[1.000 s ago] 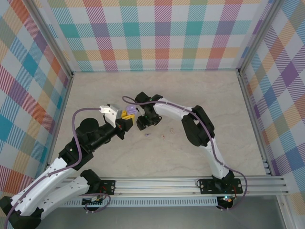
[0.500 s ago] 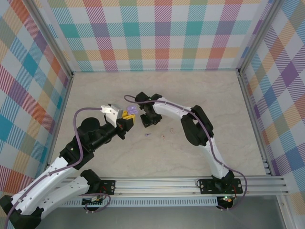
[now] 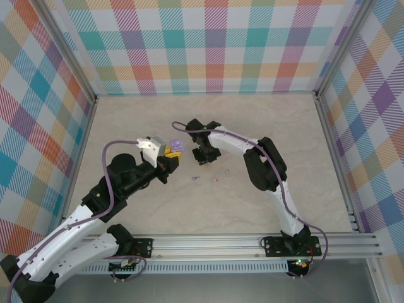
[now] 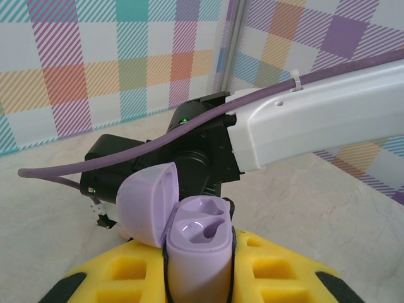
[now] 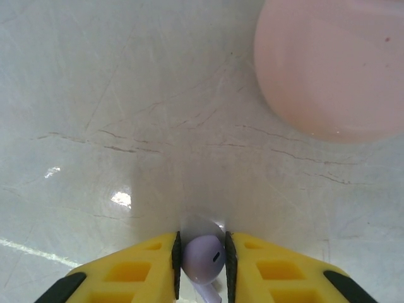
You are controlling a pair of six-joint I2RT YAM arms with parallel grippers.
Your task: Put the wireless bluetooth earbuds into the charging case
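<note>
My left gripper (image 3: 172, 158) is shut on the purple charging case (image 4: 199, 249), which stands upright between the yellow fingers (image 4: 284, 268). The case's lid (image 4: 146, 203) is swung open to the left, and both sockets are empty. The case (image 3: 177, 146) also shows from above, just left of the right gripper (image 3: 203, 156). The right gripper (image 5: 201, 260) points down at the table, shut on a purple earbud (image 5: 203, 255) whose stem trails back between the pads. Another purple earbud (image 3: 196, 178) lies loose on the table below the grippers.
A pale pink round disc (image 5: 334, 63) lies on the table just ahead of the right gripper. A tiny pinkish piece (image 3: 216, 181) rests near the loose bud. The right arm's black wrist (image 4: 183, 161) sits close behind the case. Checked walls enclose the table.
The right gripper has shifted a little to the right and its jaws have closed onto the purple earbud. The left gripper still holds the open case and has edged slightly right.
</note>
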